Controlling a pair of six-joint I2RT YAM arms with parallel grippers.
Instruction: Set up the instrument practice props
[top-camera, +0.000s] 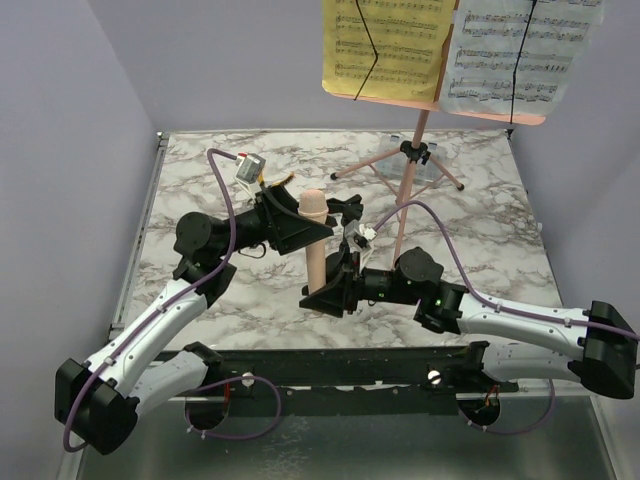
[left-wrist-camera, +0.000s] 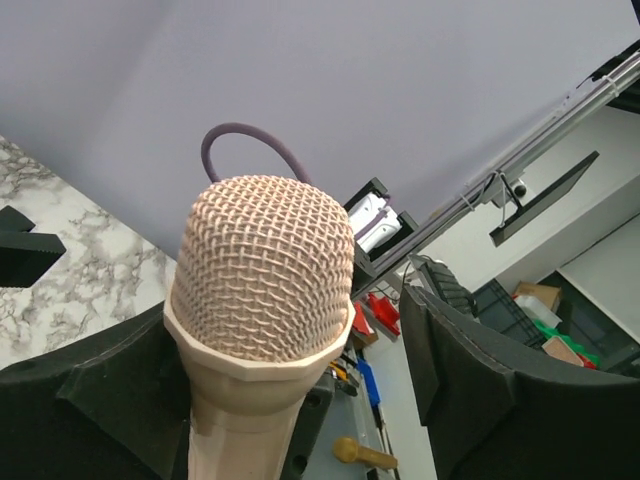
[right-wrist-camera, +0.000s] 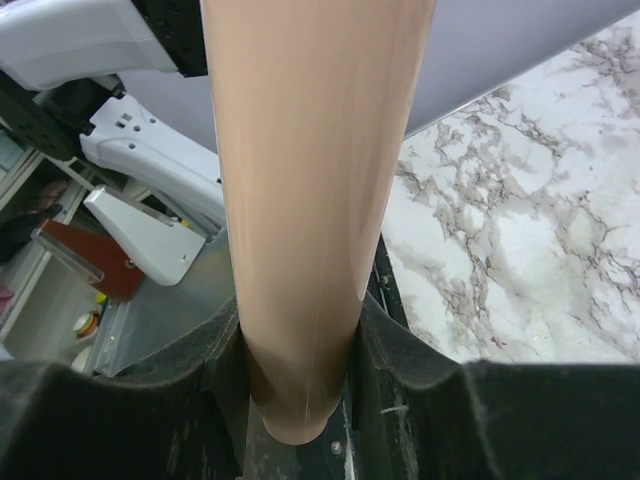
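The pink-beige microphone (top-camera: 313, 250) is held upright above the middle of the table. My right gripper (top-camera: 328, 290) is shut on its lower body; the right wrist view shows the smooth handle (right-wrist-camera: 310, 200) clamped between both pads, gripper (right-wrist-camera: 300, 395). My left gripper (top-camera: 303, 230) is open around the neck under the mesh head (left-wrist-camera: 262, 265): the left pad is at the handle and the right finger (left-wrist-camera: 480, 390) stands apart, gripper (left-wrist-camera: 290, 405). The pink tripod music stand (top-camera: 408, 170) stands at the back right and holds the yellow sheet (top-camera: 385, 45) and the white sheet (top-camera: 520, 50). I cannot make out the black mic stand.
The stand's legs (top-camera: 365, 165) spread over the back of the marble table (top-camera: 480, 250). A clear box (top-camera: 440, 168) seems to lie under the stand. A yellowish object (top-camera: 278, 181) lies behind the left gripper. A metal rail (top-camera: 330, 365) runs along the near edge.
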